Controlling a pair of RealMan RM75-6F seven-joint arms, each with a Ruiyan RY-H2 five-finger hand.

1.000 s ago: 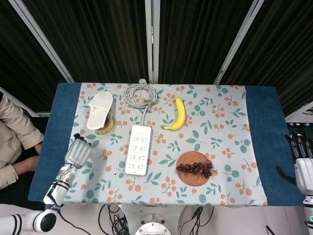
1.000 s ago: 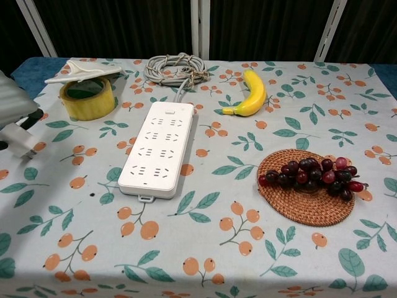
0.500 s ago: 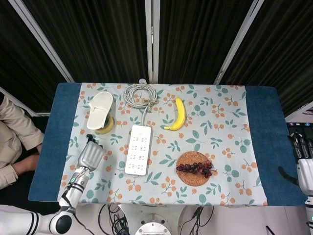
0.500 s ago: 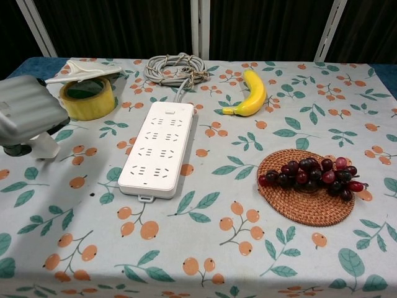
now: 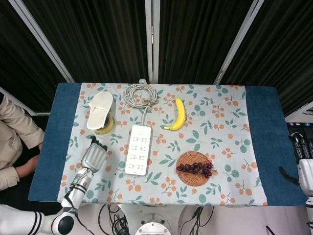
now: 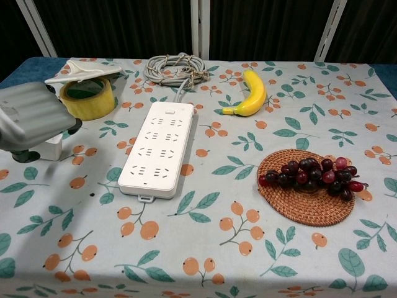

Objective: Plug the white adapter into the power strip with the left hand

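Left of the power strip point(image 6: 158, 149), your left hand point(image 6: 31, 121) is letting go of the white adapter point(image 6: 51, 146), which rests on the surface. You have just set it down; next you are needing to open the hand further around it, leaving it on the surface.

The power strip point(image 5: 137, 150) lies lengthwise near the centre of the bench point(image 5: 264, 142). Its coiled cable point(image 5: 140, 94) lies behind it, at the far edge. The tape roll point(image 6: 88, 97) sits left of the strip's far end, with a shoe-shaped item point(image 5: 100, 109) resting on top of it. The banana point(image 5: 178, 114) lies right of the strip's far end. The woven mat point(image 5: 192, 168) sits right of the strip's near end and carries the grapes point(image 5: 195, 168). The left hand point(image 5: 94, 156) is left of the strip's near half, in front of the tape roll, with the adapter point(image 6: 51, 146) under it. The right hand point(image 5: 303, 169) is off the bench's right edge.
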